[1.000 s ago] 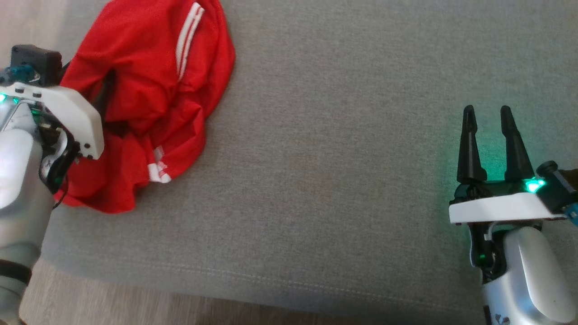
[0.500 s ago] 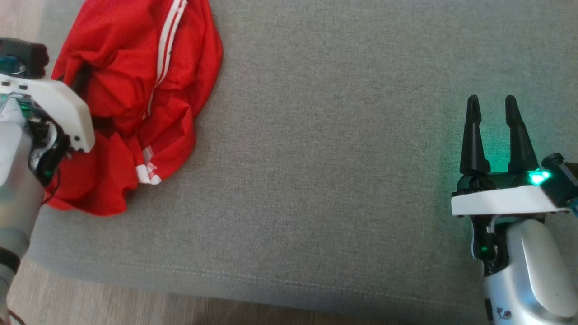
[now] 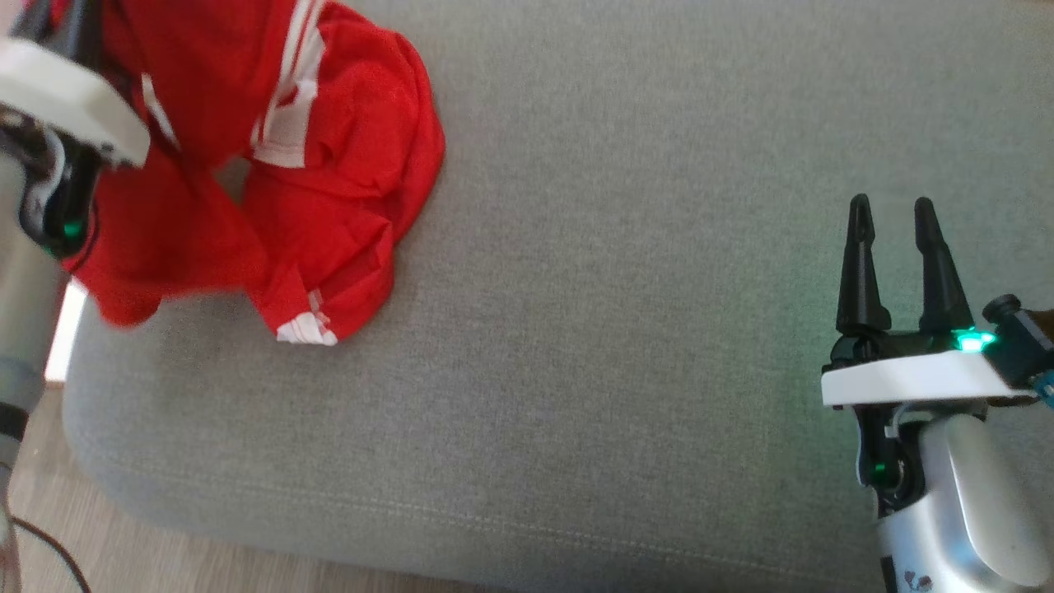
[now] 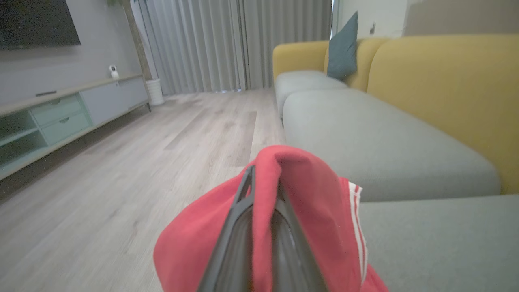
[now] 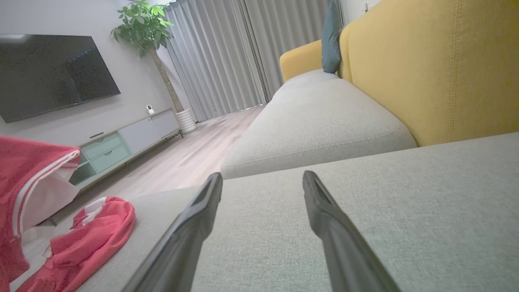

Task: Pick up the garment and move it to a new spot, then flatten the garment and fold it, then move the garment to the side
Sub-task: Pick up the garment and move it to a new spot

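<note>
The red garment [image 3: 329, 165] with white stripes hangs bunched at the upper left of the head view, its lower folds still resting on the grey sofa seat [image 3: 617, 288]. My left arm's white wrist [image 3: 58, 99] stands at the garment's left side. In the left wrist view my left gripper [image 4: 263, 178] is shut on a raised fold of the garment [image 4: 308, 194], which drapes over both fingers. My right gripper [image 3: 889, 218] hovers open over bare cushion far to the right, nothing between its fingers. The right wrist view shows that gripper [image 5: 261, 178] open, with the garment [image 5: 93, 227] at the far left.
The seat's rounded front edge runs along the bottom of the head view, with wooden floor [image 3: 49, 535] and a dark cable [image 3: 49, 552] below it. A yellow backrest [image 5: 425, 73] rises behind the seat. A low TV cabinet [image 4: 61, 117] stands across the floor.
My left gripper has shut on the garment and risen with it, pulling the fabric up off the cushion. The head camera has shifted slightly. The right gripper has kept its place, open.
</note>
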